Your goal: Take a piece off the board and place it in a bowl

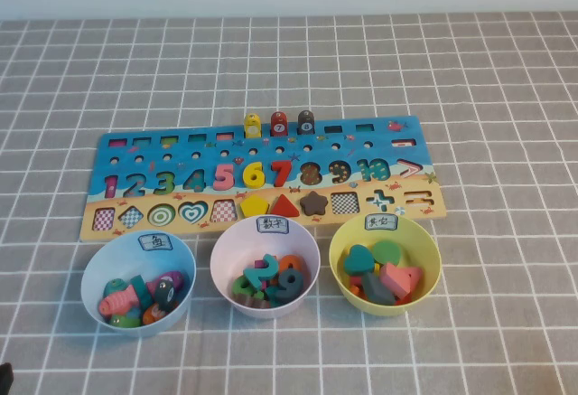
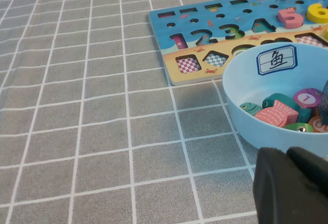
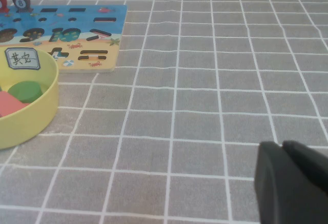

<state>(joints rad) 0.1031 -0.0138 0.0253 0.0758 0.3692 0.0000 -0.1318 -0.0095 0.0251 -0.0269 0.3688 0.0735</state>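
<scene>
Brown star (image 1: 313, 202) sits in board (image 1: 262, 151); left end effector (image 2: 292, 185), right end effector (image 3: 292, 180) parked near.

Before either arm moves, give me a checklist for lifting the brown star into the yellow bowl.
1. Star seated in the board, between red triangle and a checkered slot: ok.
2. Nothing covering the star: ok.
3. Yellow bowl just in front of the board, upright: ok.
4. Room in the bowl, already partly filled: ok.
5. Left gripper beside the blue bowl, jaws closed and empty: ok.
6. Right gripper over bare cloth, off the board: ok.
</scene>
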